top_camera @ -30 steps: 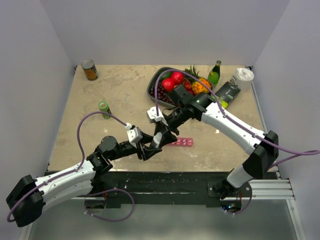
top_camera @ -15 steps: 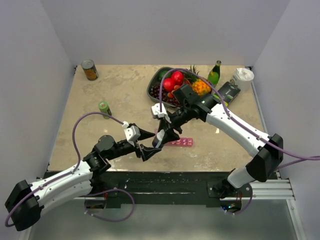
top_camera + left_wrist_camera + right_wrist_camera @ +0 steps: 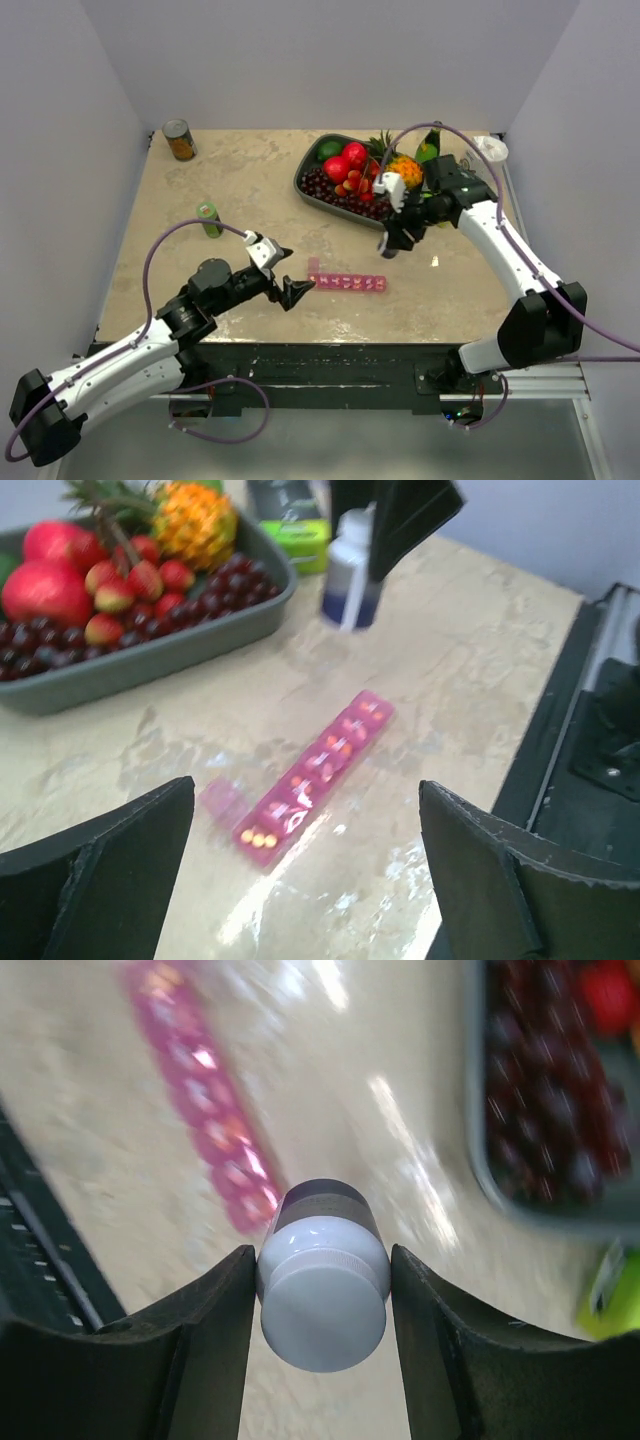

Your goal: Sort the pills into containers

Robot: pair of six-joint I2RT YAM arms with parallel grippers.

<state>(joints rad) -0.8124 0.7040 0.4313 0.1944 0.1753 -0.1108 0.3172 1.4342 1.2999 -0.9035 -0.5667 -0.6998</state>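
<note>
The pill box (image 3: 347, 283) lies flat on the surface (image 3: 240, 200), just ahead of the left pincer (image 3: 293, 273), whose fingers are spread wide and hold nothing. Beyond the far end of the box, the right pincer (image 3: 392, 240) pinches a small white bottle (image 3: 352, 575), dark end down. Behind this pincer stands the fruit tray (image 3: 160, 660).
</note>
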